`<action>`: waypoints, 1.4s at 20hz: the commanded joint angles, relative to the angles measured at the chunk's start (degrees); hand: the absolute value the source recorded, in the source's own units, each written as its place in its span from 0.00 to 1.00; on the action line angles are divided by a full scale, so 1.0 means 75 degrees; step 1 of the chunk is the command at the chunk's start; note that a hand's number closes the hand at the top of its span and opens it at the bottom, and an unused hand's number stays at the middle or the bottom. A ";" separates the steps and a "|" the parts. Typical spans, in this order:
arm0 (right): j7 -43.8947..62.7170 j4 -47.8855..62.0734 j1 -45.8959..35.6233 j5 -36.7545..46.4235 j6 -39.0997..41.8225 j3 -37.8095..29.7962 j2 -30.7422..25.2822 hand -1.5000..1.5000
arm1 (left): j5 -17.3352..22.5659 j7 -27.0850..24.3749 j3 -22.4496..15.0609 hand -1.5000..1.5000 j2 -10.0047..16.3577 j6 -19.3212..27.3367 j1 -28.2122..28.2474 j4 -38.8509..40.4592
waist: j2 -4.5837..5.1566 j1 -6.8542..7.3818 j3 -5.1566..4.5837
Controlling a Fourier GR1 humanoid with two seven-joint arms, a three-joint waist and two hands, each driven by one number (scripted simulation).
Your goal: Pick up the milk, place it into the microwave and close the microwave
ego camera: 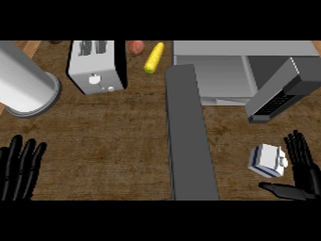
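Since the milk (pixel 268 160) sits just left of the released right hand (pixel 308 173), that hand's nearer. The left hand (pixel 11 175) rests open.

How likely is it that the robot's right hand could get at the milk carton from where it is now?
Probably yes. The right hand lies open right beside the milk carton, its fingers straight and its thumb stretched out below the carton, with nothing between them.
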 commanded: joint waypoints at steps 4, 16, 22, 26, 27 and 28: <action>-0.1450 0.2548 -0.1120 0.0367 0.0101 -0.0074 -0.0507 0.00 | -0.0236 -0.0144 -0.0310 0.00 -0.0043 0.0129 0.0024 0.0183 | 0.0014 0.0027 0.0007; -0.2820 0.2653 -0.1153 0.0879 0.0088 0.0453 -0.0221 1.00 | 0.0096 0.0259 0.0076 0.00 -0.0021 0.0160 -0.0473 0.0159 | 0.0041 0.0010 0.0020; -0.2702 0.1787 -0.1014 0.0882 0.0491 0.1090 0.0253 1.00 | 0.0094 0.0011 -0.0080 0.00 -0.0018 0.0109 0.0034 0.0030 | -0.0006 -0.0005 0.0007; -0.3154 0.1746 -0.0382 0.0748 0.0013 0.1101 0.0667 1.00 | 0.0461 0.0117 0.0371 0.00 0.0294 -0.0115 0.0114 -0.0331 | 0.0001 -0.0012 0.0008; -0.2984 0.1535 -0.0313 0.0667 0.0191 0.1099 0.0502 1.00 | 0.0218 -0.0602 0.0096 0.00 0.0187 -0.0142 0.0733 -0.0020 | -0.0023 0.0017 -0.0001; -0.2921 0.1328 -0.0296 0.0677 0.0054 0.1216 0.0761 1.00 | -0.0147 -0.0103 -0.0222 0.00 -0.0092 0.0224 0.0277 -0.0047 | -0.0014 -0.0053 0.0005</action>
